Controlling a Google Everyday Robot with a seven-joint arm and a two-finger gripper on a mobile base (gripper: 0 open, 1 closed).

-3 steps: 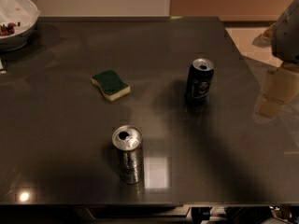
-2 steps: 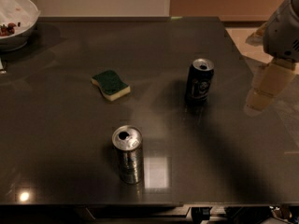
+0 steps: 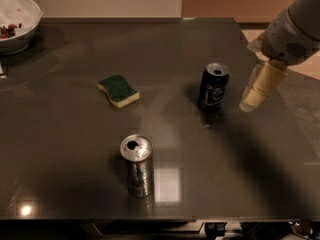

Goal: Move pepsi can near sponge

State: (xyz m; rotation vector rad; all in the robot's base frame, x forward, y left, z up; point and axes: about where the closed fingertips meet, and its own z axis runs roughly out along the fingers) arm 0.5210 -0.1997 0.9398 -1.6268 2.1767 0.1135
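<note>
The pepsi can [image 3: 213, 86], dark with a round pale logo and a silver top, stands upright on the dark table [image 3: 70, 149], right of centre. The sponge [image 3: 118, 90], green on top with a pale yellow base, lies flat to the can's left, about two can-heights away. My gripper [image 3: 254, 95] hangs from the grey arm [image 3: 292, 31] at the right edge, just right of the pepsi can and apart from it, holding nothing that I can see.
A plain silver can [image 3: 137, 165] stands upright near the table's front edge. A white bowl [image 3: 15, 21] with dark bits sits at the back left corner. The table's right edge runs under my arm.
My gripper has moved left and a little up the view, closer to the pepsi can. The cans and the sponge have not moved.
</note>
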